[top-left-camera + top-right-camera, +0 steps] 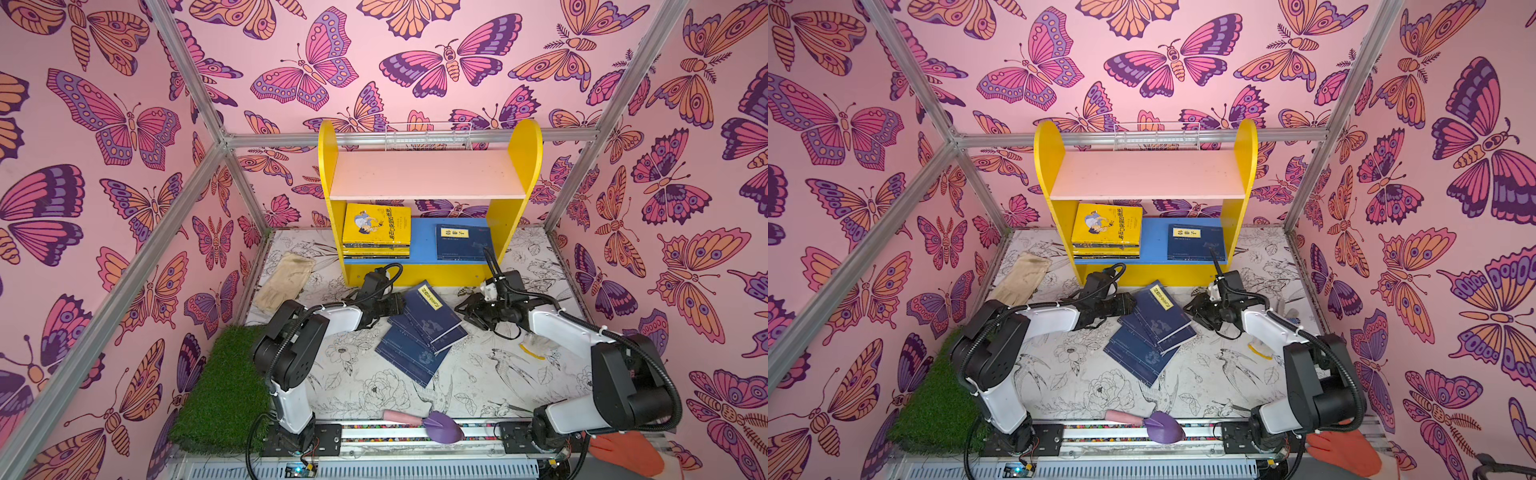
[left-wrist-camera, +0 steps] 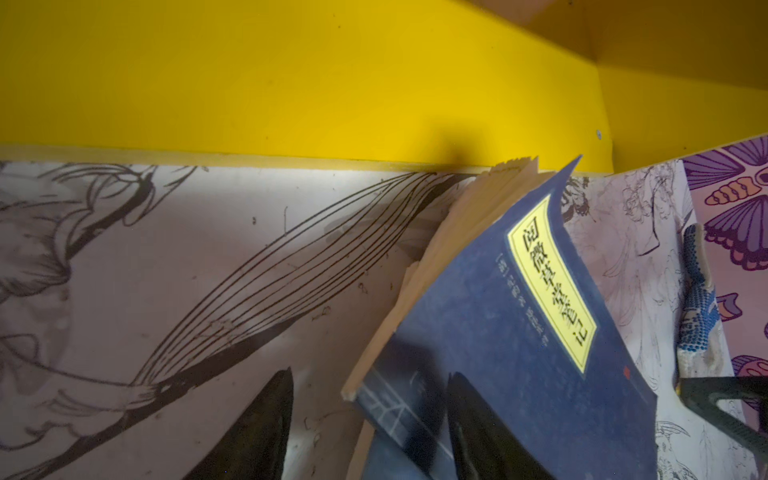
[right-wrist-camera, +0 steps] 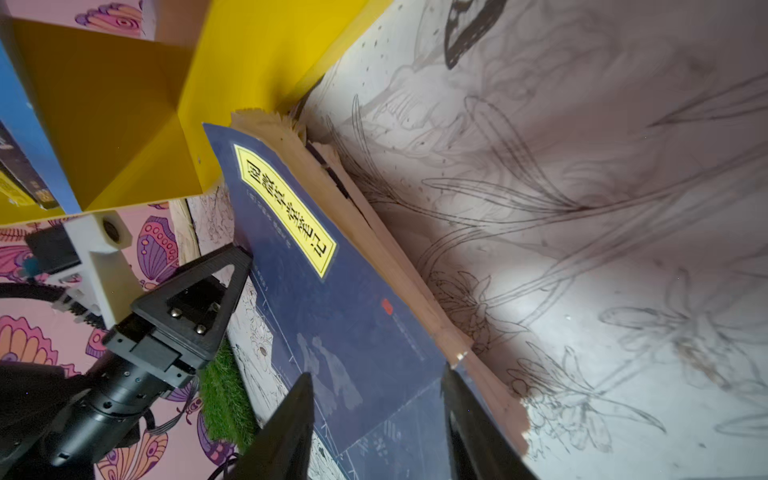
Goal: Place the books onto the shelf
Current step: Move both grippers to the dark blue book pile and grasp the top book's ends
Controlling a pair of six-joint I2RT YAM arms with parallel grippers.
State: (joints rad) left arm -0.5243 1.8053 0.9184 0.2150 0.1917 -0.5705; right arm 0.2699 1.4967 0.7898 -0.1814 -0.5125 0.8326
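Shelf (image 1: pixel 528 166): stands at the far middle of the table (image 1: pixel 498 374), open front facing the arms. Pink upper board (image 1: pixel 428 174): bare. Blue lower board (image 1: pixel 422 243): carries two lots.

- Far left of that board: yellow-topped stack (image 1: pixel 376 228), several books lying flat.
- Far right of it: single navy book (image 1: pixel 461 243), flat, yellow label up.

Pile (image 1: pixel 415 357): three or four navy paperbacks, fanned, on the table near the middle, in front of the shelf base. Not shelved.

Top book (image 1: pixel 432 311): tilted, its far corner against the yellow base panel, pages splayed on the left side.

Left gripper (image 1: pixel 395 305): at the left edge of the top book. Jaws stand apart. The left wrist view shows one finger over the cover and the other over bare table, with a gap to the page edge. No clamp seen.

Right gripper (image 1: pixel 463 311): just right of the pile, jaws apart and aimed at the top book's near right edge. Nothing pinched that I can see.

Progress, judged: more than half in, since the stack and one navy book are placed. Left to do: the whole table pile, starting with the top book. The upper board is unused, and there is free room mid lower board.
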